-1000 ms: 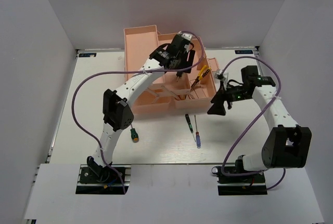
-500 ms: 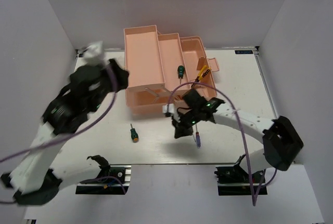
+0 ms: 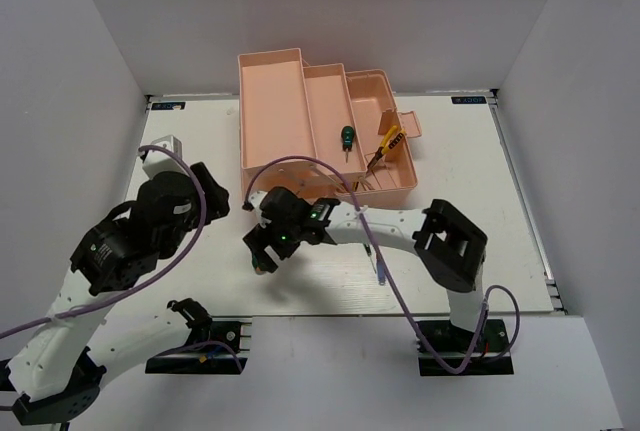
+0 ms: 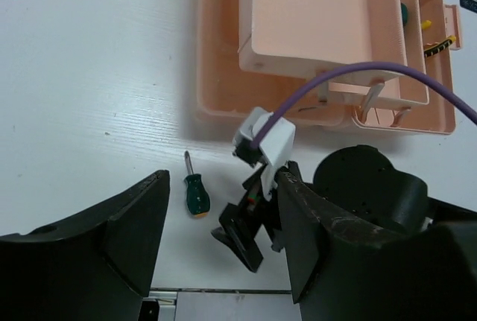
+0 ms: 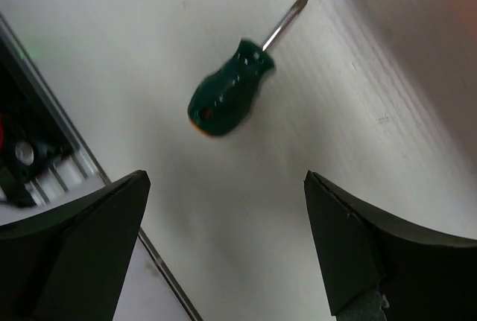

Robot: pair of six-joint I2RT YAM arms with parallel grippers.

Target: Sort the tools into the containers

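A stubby green-handled screwdriver (image 5: 227, 101) with an orange end lies on the white table, also seen from the left wrist (image 4: 197, 193). My right gripper (image 3: 263, 251) hangs just above it, open (image 5: 225, 179), with nothing between its fingers. My left gripper (image 3: 222, 194) is drawn back to the left and is open and empty (image 4: 223, 176). The salmon-pink toolbox (image 3: 270, 111) stands unfolded at the back. In its compartments lie a second green-handled screwdriver (image 3: 347, 136) and the yellow-handled pliers (image 3: 389, 141). A thin blue-handled screwdriver (image 3: 381, 269) lies on the table.
My right arm (image 3: 350, 223) stretches leftward across the front of the toolbox. Its purple cable (image 4: 358, 75) loops over the box. The table's near edge and rail (image 5: 67, 164) run close to the stubby screwdriver. White walls enclose the table on three sides.
My left arm has pulled back from over the toolbox to the left. My right arm has swung from the right side across to the stubby screwdriver at front left.
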